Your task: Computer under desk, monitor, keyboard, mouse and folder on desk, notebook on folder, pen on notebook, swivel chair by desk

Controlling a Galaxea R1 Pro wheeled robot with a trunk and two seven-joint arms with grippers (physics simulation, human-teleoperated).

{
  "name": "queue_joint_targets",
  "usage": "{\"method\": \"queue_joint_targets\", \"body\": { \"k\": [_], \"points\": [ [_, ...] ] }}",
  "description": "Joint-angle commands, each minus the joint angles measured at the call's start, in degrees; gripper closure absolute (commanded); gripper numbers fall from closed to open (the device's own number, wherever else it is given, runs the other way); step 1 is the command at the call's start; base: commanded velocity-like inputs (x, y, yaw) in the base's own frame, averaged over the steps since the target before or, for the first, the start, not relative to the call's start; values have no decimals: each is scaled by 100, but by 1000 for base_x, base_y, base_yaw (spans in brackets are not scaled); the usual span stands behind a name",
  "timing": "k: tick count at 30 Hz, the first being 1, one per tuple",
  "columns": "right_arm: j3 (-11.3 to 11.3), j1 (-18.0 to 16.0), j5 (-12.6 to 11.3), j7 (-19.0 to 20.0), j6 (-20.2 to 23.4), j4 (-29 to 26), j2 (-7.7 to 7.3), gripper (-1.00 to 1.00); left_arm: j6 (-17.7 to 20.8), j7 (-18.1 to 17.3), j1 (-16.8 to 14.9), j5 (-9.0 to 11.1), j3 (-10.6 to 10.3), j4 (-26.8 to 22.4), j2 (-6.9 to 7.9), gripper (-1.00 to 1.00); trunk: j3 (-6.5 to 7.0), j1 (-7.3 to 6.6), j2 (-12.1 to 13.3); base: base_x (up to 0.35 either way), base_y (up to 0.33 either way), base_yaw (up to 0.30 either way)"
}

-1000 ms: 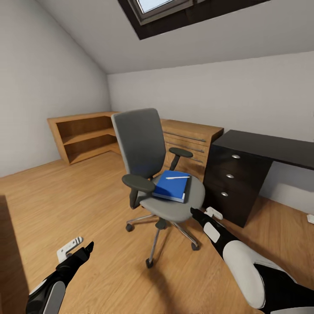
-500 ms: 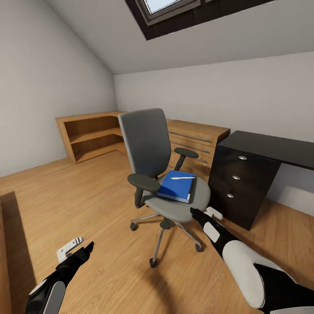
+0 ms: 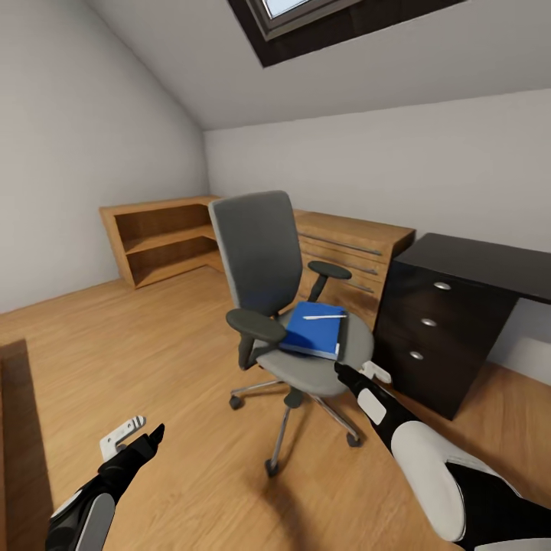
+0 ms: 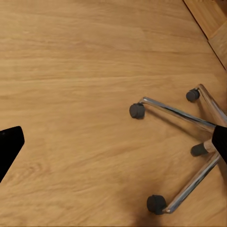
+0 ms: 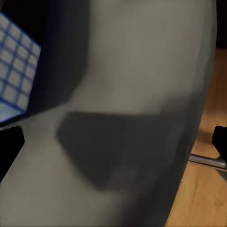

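Right end effector (image 3: 342, 372) open beside swivel chair (image 3: 268, 260) seat, left end effector (image 3: 153, 436) open above floor; pen (image 3: 323, 316) atop blue folder (image 3: 314, 334), desk (image 3: 474, 256) nearby.

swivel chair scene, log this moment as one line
chair: beside desk | folder: on seat, pen on top | right gripper: open, at seat edge | left gripper: open, over floor

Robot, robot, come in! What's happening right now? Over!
Both grippers open, holding nothing. Right gripper at the chair seat edge. Blue folder on the seat, pen on top. Nothing in the way.
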Motion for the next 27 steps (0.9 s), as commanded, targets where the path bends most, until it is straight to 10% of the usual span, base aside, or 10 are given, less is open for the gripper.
{"method": "queue_joint_targets", "body": {
  "k": [1,18,27],
  "points": [
    [17,1,-66,-13,-23,77,1,-100,30,33,-3,61,6,-9,-4,-100,-7,4,-1,324,0,0],
    [19,1,-63,-11,-32,94,1,-100,30,40,-3,61,6,-9,-12,-100,-7,4,-1,323,0,0],
    [19,1,-63,-19,-32,103,3,-100,39,31,-3,61,6,-9,-4,-100,-7,4,-1,-134,0,0]
  ]
}}
